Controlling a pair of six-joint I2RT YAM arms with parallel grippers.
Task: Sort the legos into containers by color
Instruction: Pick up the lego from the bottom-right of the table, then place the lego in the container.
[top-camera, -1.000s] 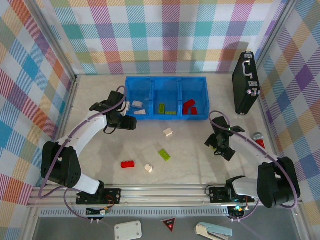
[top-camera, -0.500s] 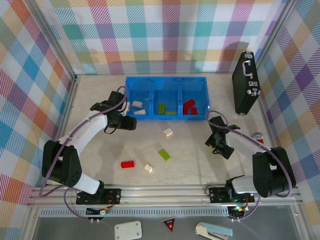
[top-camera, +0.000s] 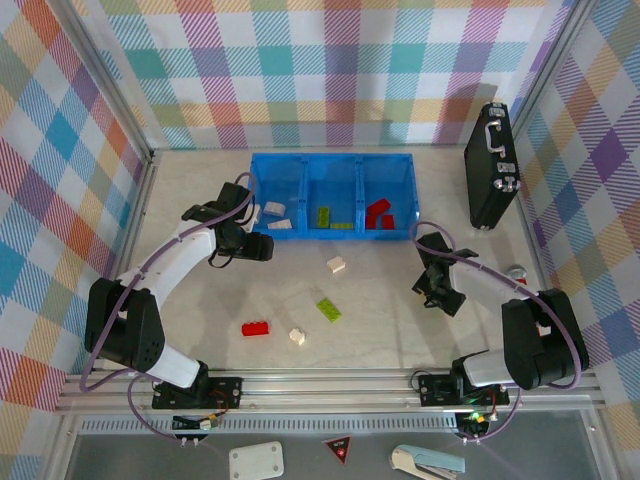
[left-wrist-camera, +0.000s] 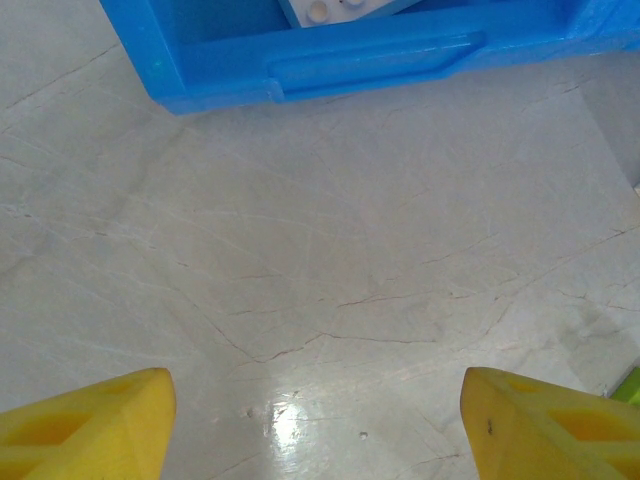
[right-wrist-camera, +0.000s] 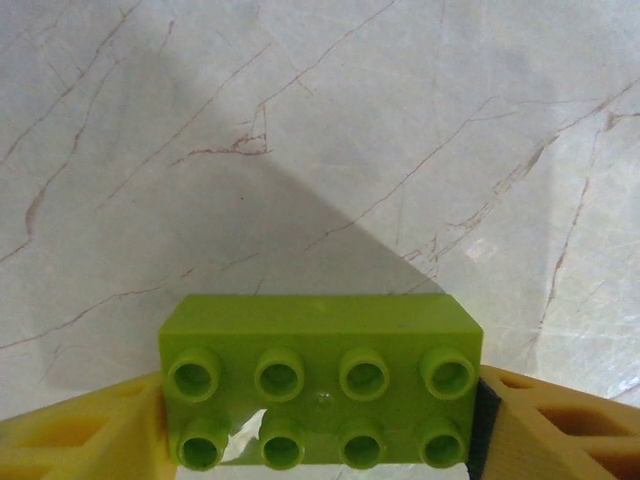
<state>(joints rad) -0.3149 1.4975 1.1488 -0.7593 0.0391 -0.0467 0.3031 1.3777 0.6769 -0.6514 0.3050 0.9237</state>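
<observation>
The blue tray (top-camera: 332, 236) has cream bricks (top-camera: 276, 210) in its left compartment, lime ones (top-camera: 323, 214) in the middle and red ones (top-camera: 378, 212) on the right. Loose on the table lie a cream brick (top-camera: 336, 264), a lime brick (top-camera: 327, 309), a red brick (top-camera: 256, 328) and another cream brick (top-camera: 297, 337). My right gripper (top-camera: 438, 292) (right-wrist-camera: 320, 415) is closing on a lime green brick (right-wrist-camera: 320, 380), studs-up on the bare table. My left gripper (top-camera: 258, 247) (left-wrist-camera: 315, 400) stands open just in front of the tray's left front wall (left-wrist-camera: 370, 60), nothing between its fingers.
A black case with metal latches (top-camera: 490, 165) stands at the back right. A small red piece (top-camera: 518, 282) lies near the right wall beside my right arm. Plaid walls close in the table on three sides.
My right gripper has drifted a little back and left, toward the tray. The left arm has barely moved.
</observation>
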